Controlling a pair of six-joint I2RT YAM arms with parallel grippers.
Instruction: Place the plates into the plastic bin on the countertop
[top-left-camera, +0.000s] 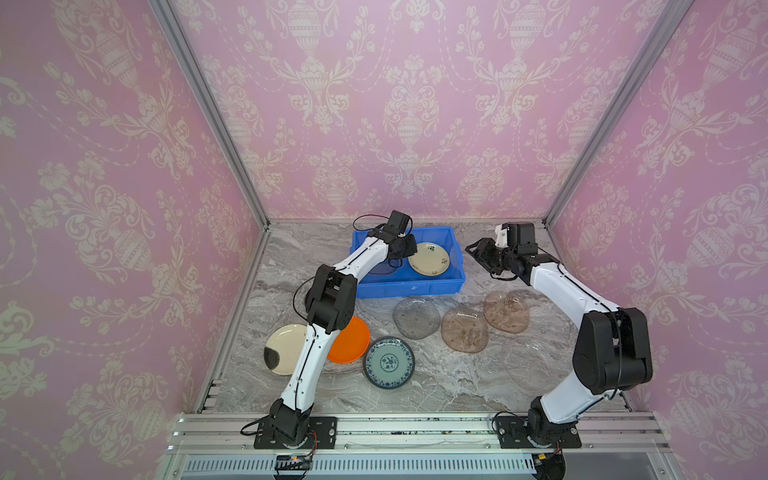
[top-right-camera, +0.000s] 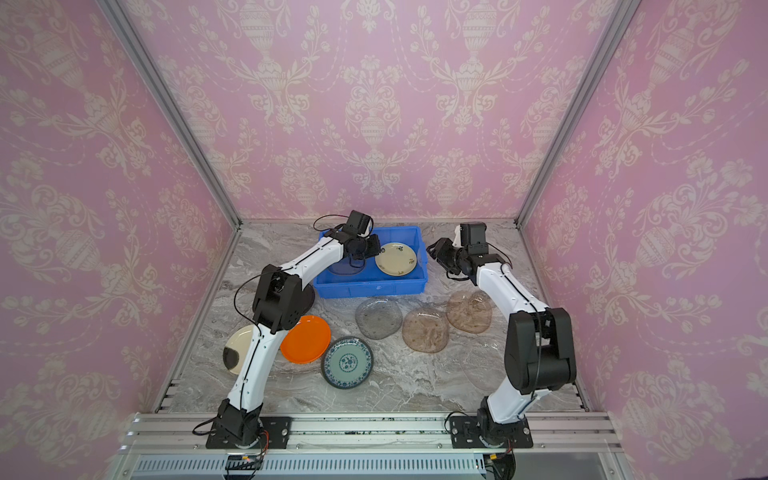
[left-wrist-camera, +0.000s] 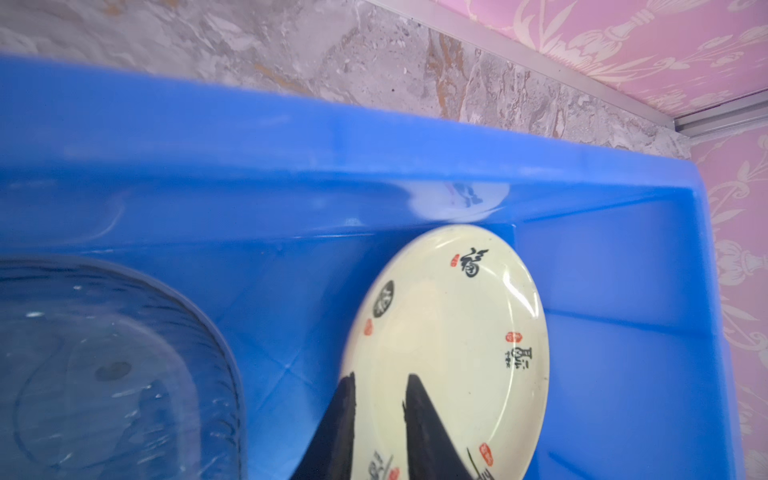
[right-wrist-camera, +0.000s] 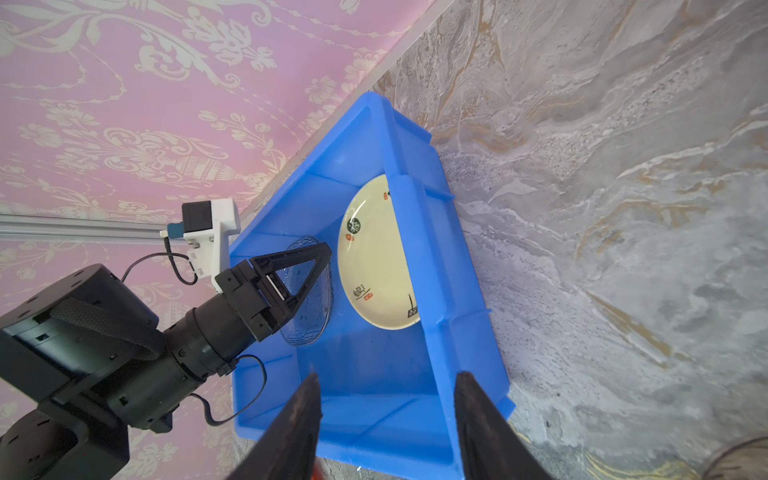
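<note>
Overhead, the countertop (top-left-camera: 436, 386) reads as a clock face with the arm bases at 6: grey-and-white marble veining with brownish streaks, closed in by pink wallpaper (top-left-camera: 407, 104) with a cream urn-and-garland pattern on three sides. Aluminium posts rise at the two far corners and aluminium rails (top-left-camera: 415, 424) run along the 6 o'clock edge.

The blue bin (top-left-camera: 409, 286) sits at 12, close to the back wall. In its 3 o'clock half lies a cream plate with calligraphy (top-left-camera: 429, 259); in its 9 o'clock half lies a clear glass plate (left-wrist-camera: 104, 365), flat on the floor.

The left gripper (left-wrist-camera: 381, 376) hangs over the middle of the bin, its jaws parted by a narrow gap and empty. The right gripper (right-wrist-camera: 388, 376) hovers just outside the bin at its 3 o'clock side, pointed at it, jaws well apart with nothing in them.

The other plates lie on the marble:
- a cream plate with a black blot (top-left-camera: 282, 347) at 8, partly under the left arm
- an orange plate (top-left-camera: 353, 338) beside it
- a teal floral plate (top-left-camera: 389, 362) at 7
- a grey glass plate (top-left-camera: 416, 318) near the centre
- two brownish glass plates (top-left-camera: 464, 329) (top-left-camera: 506, 311) toward 3, their edges overlapping
- a faint clear plate (top-left-camera: 528, 361) at 4
</note>
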